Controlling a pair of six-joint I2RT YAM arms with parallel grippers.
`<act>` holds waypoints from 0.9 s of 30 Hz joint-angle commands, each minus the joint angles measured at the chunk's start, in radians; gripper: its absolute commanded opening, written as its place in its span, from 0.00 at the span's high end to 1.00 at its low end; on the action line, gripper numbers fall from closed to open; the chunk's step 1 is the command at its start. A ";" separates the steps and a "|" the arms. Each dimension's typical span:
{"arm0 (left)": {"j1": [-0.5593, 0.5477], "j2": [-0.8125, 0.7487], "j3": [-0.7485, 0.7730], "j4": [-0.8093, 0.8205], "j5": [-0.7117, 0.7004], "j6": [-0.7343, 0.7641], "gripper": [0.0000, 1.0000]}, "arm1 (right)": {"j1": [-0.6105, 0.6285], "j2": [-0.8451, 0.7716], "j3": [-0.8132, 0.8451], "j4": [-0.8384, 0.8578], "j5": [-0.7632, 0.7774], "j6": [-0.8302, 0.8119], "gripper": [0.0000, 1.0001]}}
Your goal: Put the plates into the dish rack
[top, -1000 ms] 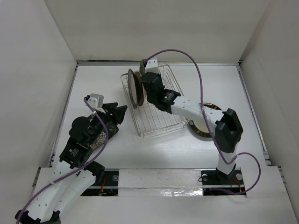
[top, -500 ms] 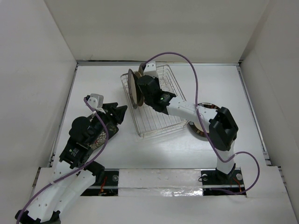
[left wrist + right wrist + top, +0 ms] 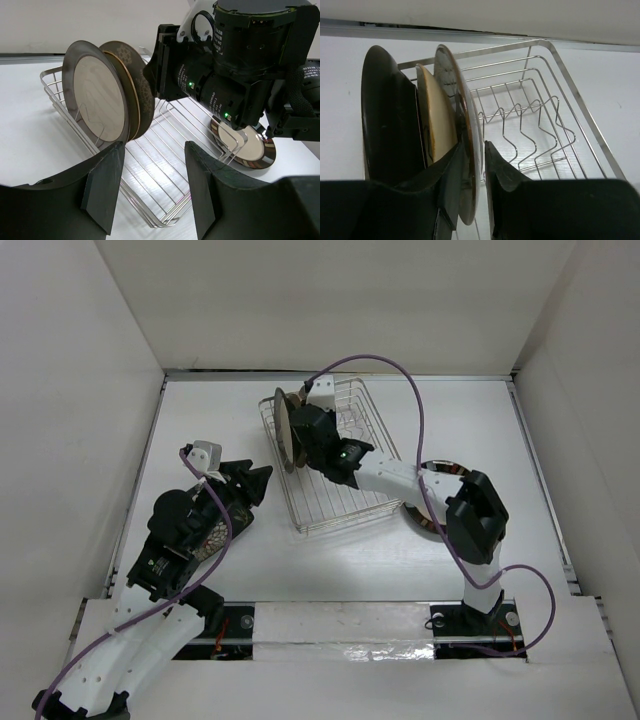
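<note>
Right tool (image 3: 472,150) is at the far left end of the dish rack (image 3: 345,495), its fingers just parted around the rim of the grey patterned plate (image 3: 142,100). That plate stands on edge among the prongs. Pressed close beside it is the tan plate (image 3: 437,125), then a dark-rimmed plate (image 3: 97,97) with its cream face turned toward the left wrist camera. That makes three upright in a row, packed nearly touching.

Left tool (image 3: 155,160) is half open and empty, hovering over the counter (image 3: 260,560) off the rack's near left corner. A dark patterned piece (image 3: 207,535) shows under that arm. It is probably the square plate, but it is mostly hidden.

A second cream-centred plate (image 3: 250,145) lies flat on the counter just right of the rack, under the right forearm.

So this looks like the seating of plate number three, with two more to load. Whether its lower edge has dropped fully between the prongs can't be told from these views.

The next move calls for a gentle retreat. The fingers should stay only slightly parted and draw back along the plate's own plane. The neighbours stand so close that a sideways nudge could tip the whole row.
</note>
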 commanded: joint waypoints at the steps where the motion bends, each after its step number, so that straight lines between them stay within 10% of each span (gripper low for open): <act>1: 0.002 0.001 0.002 0.038 0.019 -0.002 0.52 | 0.012 -0.039 -0.006 0.051 -0.002 0.057 0.69; 16: 0.002 -0.010 -0.001 0.044 0.014 -0.002 0.52 | -0.065 -0.395 -0.292 0.067 -0.048 0.144 0.66; 18: 0.002 -0.010 -0.003 0.042 0.013 -0.002 0.54 | -0.111 -0.480 -0.454 0.074 -0.085 0.215 1.00; 27: 0.002 0.011 0.002 0.041 0.046 -0.005 0.97 | -0.436 -1.017 -1.070 -0.151 -0.266 0.609 0.93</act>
